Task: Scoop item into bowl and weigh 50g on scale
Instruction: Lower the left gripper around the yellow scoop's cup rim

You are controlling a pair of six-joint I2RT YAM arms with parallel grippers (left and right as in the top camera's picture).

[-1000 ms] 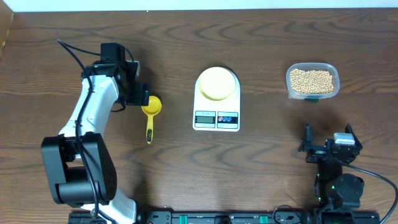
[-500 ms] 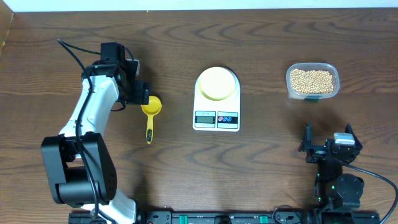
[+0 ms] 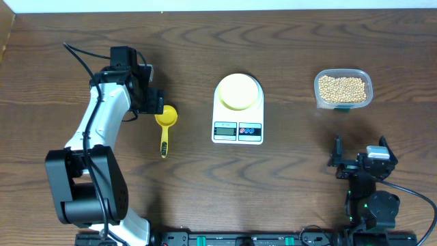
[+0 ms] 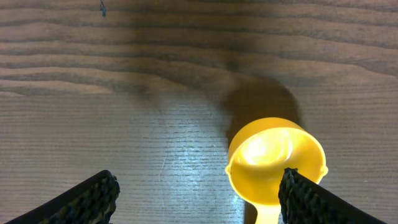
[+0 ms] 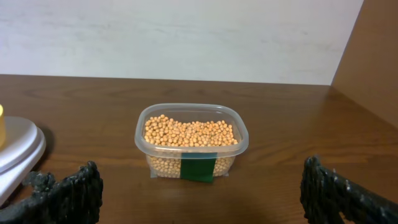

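Nothing has shifted across the last second. Both arms are stationary, so I judge the task stalled at its opening step, with the scoop not yet picked up.

My left hand (image 4: 199, 200) hangs over the table (image 3: 54, 75) with its fingers wide apart and nothing between them. The yellow scoop (image 3: 165, 120) lies just below it, and the right fingertip overlaps the cup's rim in the wrist view. I cannot tell whether they touch.

At centre, the bowl (image 3: 238, 91) sits on the scale (image 3: 237, 134). From above it looks empty.

To the right, the beans (image 5: 189, 132) lie in the clear container (image 3: 369, 76), well apart from the scale.

My right hand (image 3: 360, 154) waits near the table's front edge, fingers fully apart and empty.

Limits of view:
- The scale's display is too small to read.
- The scoop's handle is cut off in the left wrist view.
- Only an edge of the scale shows in the right wrist view.
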